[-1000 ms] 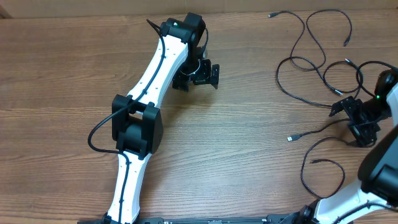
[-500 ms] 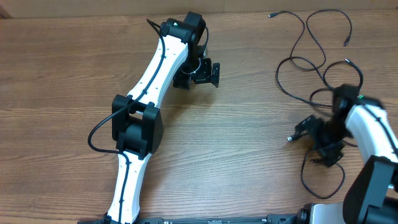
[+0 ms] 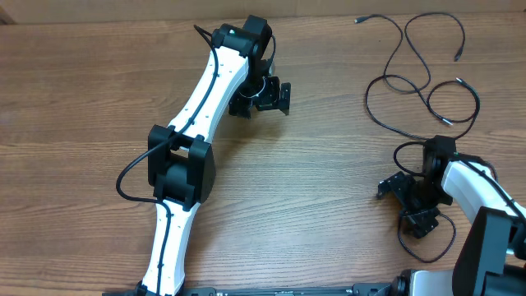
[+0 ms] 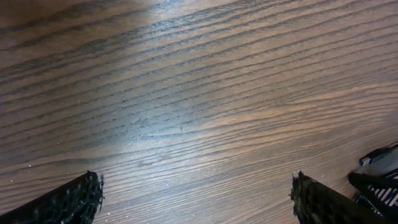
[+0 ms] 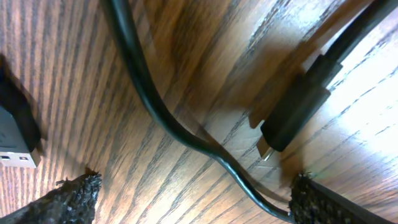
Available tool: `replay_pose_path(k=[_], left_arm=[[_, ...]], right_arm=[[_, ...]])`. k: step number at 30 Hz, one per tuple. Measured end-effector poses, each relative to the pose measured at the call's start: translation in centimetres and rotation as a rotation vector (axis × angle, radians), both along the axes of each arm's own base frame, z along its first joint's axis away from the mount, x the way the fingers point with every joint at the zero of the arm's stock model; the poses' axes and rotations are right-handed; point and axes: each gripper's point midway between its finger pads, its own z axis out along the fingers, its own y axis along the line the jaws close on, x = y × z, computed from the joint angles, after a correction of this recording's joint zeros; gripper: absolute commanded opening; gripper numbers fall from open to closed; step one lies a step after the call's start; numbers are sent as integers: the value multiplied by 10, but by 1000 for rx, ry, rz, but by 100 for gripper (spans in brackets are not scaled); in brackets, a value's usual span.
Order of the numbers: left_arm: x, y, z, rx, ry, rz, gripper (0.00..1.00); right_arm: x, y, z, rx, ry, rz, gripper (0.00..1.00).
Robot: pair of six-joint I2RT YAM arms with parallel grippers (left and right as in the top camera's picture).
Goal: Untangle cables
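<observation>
The cables lie on the right side of the table, spread in loose loops from the far edge toward the near right corner. Their strands run mostly far to near, with small plug ends pointing outward at the far edge, at the far right and beside the middle loop. The nearest loop curls just beside the right gripper, which hangs low over the wood with its jaws wide and a cord and a small plug between them.

In the right wrist view that gripper straddles two strands. One cord enters at the top left and bends diagonally to the lower right, flat on the wood. A plug lies just beside it, its long axis diagonal, metal tip pointing lower left and lead running off to the upper right. A USB plug shows at the left edge, apart from both.

The left gripper sits well apart from the cables, at the far middle of the table, jaws wide and empty; its wrist view shows wood grain between the fingertips
</observation>
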Motion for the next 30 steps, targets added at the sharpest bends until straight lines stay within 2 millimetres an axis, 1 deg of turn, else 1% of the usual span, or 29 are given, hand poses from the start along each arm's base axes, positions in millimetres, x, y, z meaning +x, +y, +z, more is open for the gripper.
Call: replay_pose_path(k=[5,8,14,17,18,19,20,24,26,30], left_arm=[[0,0,0,0,0,0,100],[0,0,0,0,0,0,100],[0,0,0,0,0,0,100],[0,0,0,0,0,0,100],[0,0,0,0,0,0,100],[0,0,0,0,0,0,100],[0,0,0,0,0,0,100],[0,0,0,0,0,0,100],[0,0,0,0,0,0,99],[0,0,0,0,0,0,100]], right_arm=[[-1,2,0,11,-1,-9,64],[-1,3,0,17,0,-13,52],[-1,5,0,24,-1,-14,34],[0,6,0,31,-3,-17,31],[0,6,0,31,-2,-17,27],[-1,6,0,32,-3,-14,18],[-1,7,0,36,-4,-11,13],[0,9,0,47,-5,-18,9],[-1,10,1,54,-2,-17,4],[-1,14,2,78,-1,-21,4]])
